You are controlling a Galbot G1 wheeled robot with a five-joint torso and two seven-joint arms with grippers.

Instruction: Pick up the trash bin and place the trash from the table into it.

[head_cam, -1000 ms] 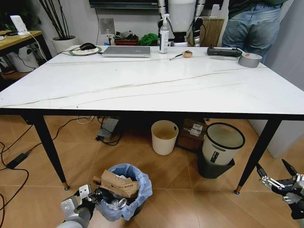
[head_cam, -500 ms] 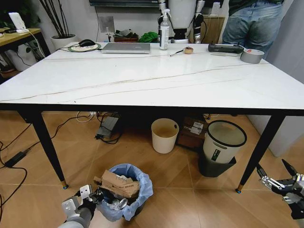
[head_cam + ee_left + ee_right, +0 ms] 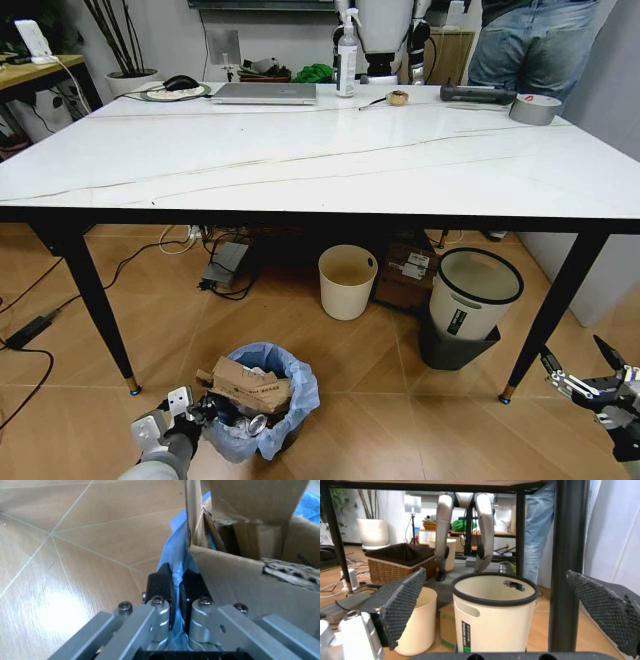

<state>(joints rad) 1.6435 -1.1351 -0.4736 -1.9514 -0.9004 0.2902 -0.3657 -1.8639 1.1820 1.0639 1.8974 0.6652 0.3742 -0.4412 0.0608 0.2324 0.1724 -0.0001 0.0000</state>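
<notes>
Three bins: trash bin (image 3: 262, 400), cream bin (image 3: 347, 282), black-rimmed bin (image 3: 473, 296), one table (image 3: 300, 160), one laptop (image 3: 265, 93)

This is looking like an office or lab room doubling as a robot test space. A wide white marble-look desk (image 3: 320, 160) on thin black legs is carrying a silver laptop (image 3: 265, 93), a mouse on its pad (image 3: 181, 84), a spray bottle (image 3: 347, 57) and a roll of grey tape (image 3: 536, 108). Cables (image 3: 140, 258) are trailing over the wood-look tiled floor (image 3: 380, 430), and waste bins (image 3: 347, 282) are standing beneath. Another robot's legs (image 3: 465, 528) are standing beside a wicker basket (image 3: 402, 560).
</notes>
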